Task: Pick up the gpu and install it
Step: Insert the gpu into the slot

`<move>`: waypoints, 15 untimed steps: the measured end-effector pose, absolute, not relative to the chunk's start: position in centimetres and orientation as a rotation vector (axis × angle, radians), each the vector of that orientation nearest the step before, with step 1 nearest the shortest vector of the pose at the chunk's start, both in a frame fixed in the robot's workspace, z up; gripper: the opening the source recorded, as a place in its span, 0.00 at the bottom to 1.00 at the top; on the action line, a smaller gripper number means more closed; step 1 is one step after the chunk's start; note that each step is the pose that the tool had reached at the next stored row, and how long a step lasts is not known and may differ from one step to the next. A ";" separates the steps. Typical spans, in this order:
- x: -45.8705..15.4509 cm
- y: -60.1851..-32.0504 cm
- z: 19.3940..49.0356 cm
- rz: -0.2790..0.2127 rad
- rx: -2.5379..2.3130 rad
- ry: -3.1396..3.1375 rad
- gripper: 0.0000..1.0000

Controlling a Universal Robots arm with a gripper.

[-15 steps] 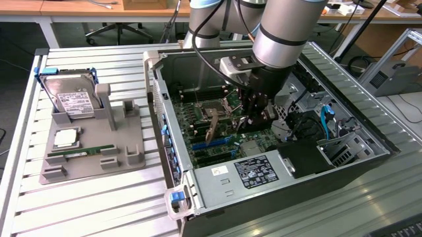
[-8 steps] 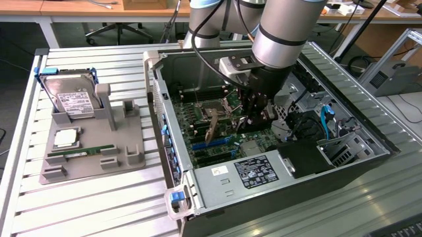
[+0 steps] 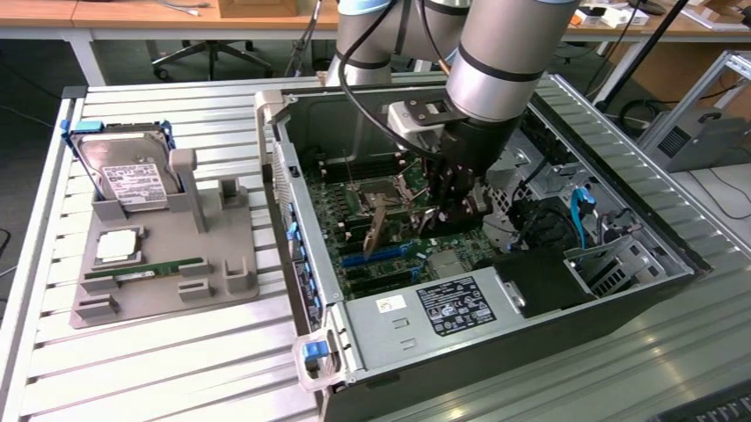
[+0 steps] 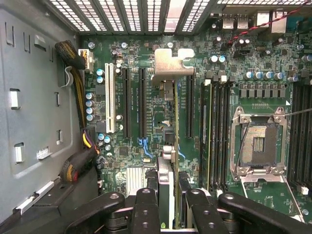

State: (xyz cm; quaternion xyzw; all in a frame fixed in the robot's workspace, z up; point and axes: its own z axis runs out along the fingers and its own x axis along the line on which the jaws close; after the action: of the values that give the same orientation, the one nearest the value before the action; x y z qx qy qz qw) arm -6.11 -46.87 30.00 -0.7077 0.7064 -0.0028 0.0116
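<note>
We find the black gripper (image 4: 168, 207) pinching the thin dark gpu card with its silvery metal bracket (image 4: 167, 122) edge-on, held upright above the green motherboard (image 4: 146, 117) slots inside the open computer case (image 3: 276, 158), presumably for alignment

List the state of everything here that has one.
gpu: held on edge over the motherboard slots.
gripper: closed on the gpu.
computer case: side open.
processor socket: empty.
hard drive: propped in the grey stand.
memory stick: lying on the stand.
</note>
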 end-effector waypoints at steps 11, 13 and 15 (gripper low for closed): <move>-6.3 -46.9 30.0 -0.009 -2.207 2.203 0.27; -6.4 -46.9 30.0 -0.009 -2.207 2.203 0.27; -6.4 -46.9 30.0 -0.009 -2.207 2.203 0.27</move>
State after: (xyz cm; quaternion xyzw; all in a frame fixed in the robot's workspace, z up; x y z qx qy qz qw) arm -6.43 -46.87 29.99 -0.7077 0.7064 -0.0028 0.0117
